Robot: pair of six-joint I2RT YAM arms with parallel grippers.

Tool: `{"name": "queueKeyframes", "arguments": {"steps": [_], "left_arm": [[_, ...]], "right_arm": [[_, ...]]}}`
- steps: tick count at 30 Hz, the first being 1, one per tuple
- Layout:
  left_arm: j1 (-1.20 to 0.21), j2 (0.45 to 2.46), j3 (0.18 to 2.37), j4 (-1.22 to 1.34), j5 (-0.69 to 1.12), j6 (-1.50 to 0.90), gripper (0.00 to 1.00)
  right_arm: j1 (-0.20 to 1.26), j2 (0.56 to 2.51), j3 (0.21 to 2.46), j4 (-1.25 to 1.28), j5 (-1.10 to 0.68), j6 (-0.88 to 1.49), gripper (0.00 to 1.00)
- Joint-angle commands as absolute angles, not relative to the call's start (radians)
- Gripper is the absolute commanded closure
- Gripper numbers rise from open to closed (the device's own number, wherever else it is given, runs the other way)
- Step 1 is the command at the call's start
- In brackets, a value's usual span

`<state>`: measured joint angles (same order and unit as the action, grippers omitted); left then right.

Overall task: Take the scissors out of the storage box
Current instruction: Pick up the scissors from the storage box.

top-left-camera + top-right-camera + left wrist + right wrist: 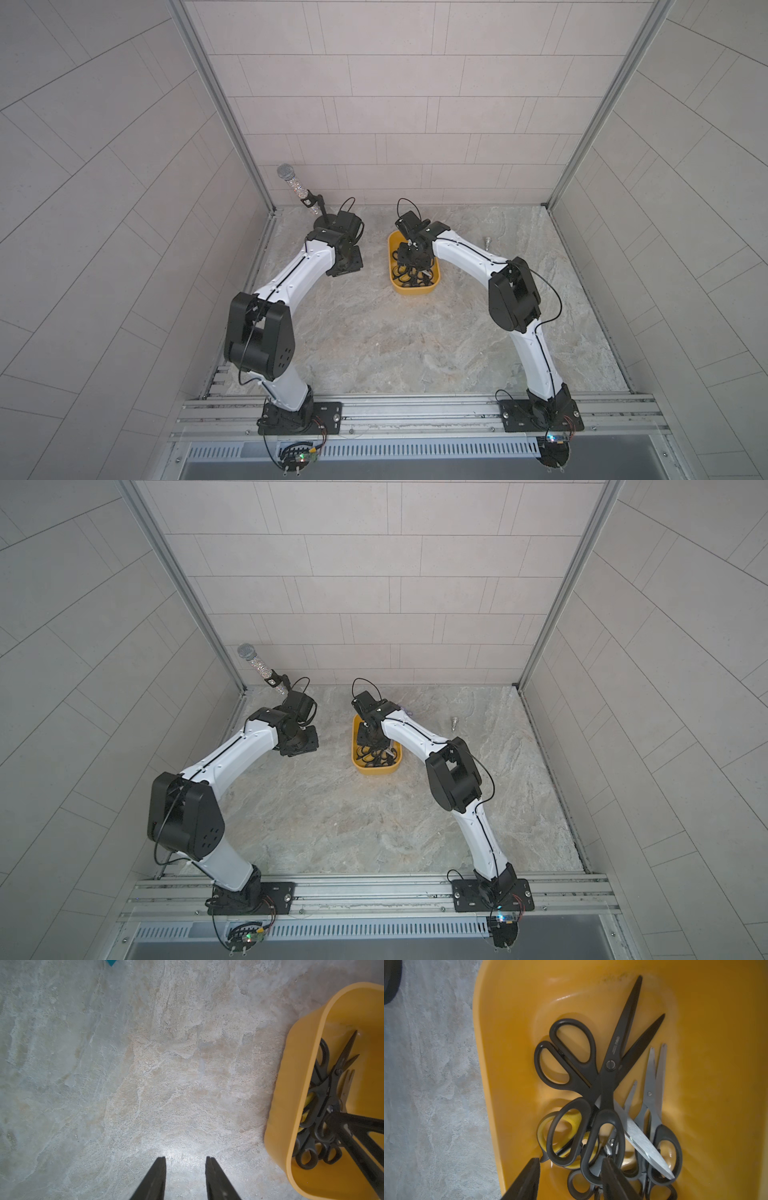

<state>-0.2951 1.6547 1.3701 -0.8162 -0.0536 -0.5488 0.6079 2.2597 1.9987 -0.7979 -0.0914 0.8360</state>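
Black-handled scissors (610,1064) between right fingers (527,1180), inside yellow storage box (508,1064)

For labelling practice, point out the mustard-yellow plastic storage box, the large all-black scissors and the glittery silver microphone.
Storage box (411,291): in a top view, near wall.
All-black scissors (610,1064): right wrist view, pivot screw.
Microphone (285,171): in a top view, mesh head.

L arm (291,270) bent, L tool (185,1157) jaws apart, empty; R arm (465,253) fwd, R tool (571,1159) jaws half apart.
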Motion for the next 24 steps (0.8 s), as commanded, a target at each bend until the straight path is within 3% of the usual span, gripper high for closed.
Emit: {"name": "queueKeyframes", "arguments": {"steps": [1, 24], "left_arm": [[-0.299, 1.626, 1.356, -0.802, -0.058, -0.548, 0.63], [-0.281, 1.604, 1.335, -0.796, -0.039, -0.534, 0.65]], "right_arm": [[0.612, 2.273, 2.001, -0.826, -0.08, 0.878, 0.49], [0.595, 2.351, 2.019, -0.807, -0.095, 0.992, 0.59]]}}
